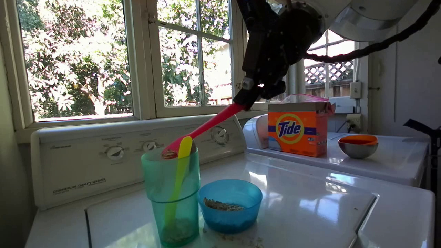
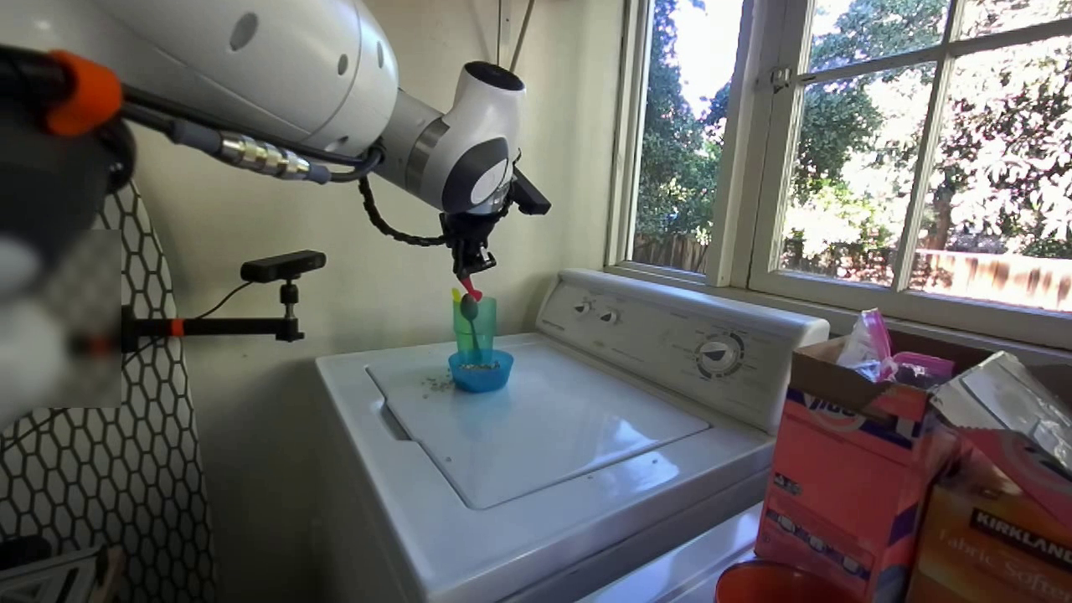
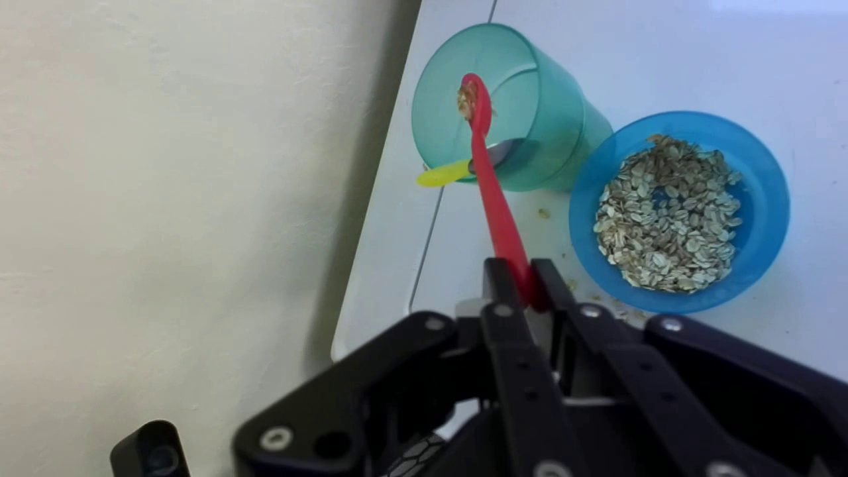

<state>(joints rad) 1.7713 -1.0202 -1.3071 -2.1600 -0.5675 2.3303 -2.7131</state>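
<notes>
A red spoon (image 3: 493, 192) bearing pale flakes (image 3: 466, 103) is clamped by its handle in the pincer (image 3: 522, 273). In the wrist view it points just short of twelve o'clock, its head over the mouth of a green cup (image 3: 563, 119). A yellow utensil (image 1: 181, 165) and a grey spoon (image 2: 469, 306) stand in the cup; the yellow one rises past the rim, beneath the red handle. At the cup's four o'clock, just beside it, sits a blue bowl (image 3: 772, 212) with more flakes. The tabletop (image 2: 569, 427) is a washer's glossy white top, strewn with loose flakes near the bowl.

In an exterior view, the knobbed control panel (image 1: 79, 165) lies at the cup's eleven o'clock, below windows (image 1: 179, 65) onto sunlit trees. A Tide box (image 1: 296, 131) is at two, on a neighbouring white appliance (image 1: 389, 167); a steel bowl (image 1: 358, 152) sits beside it. In an exterior view, a bracketed camera (image 2: 283, 265) stands at the blue bowl's ten o'clock, before a plain wall (image 2: 251, 435).
</notes>
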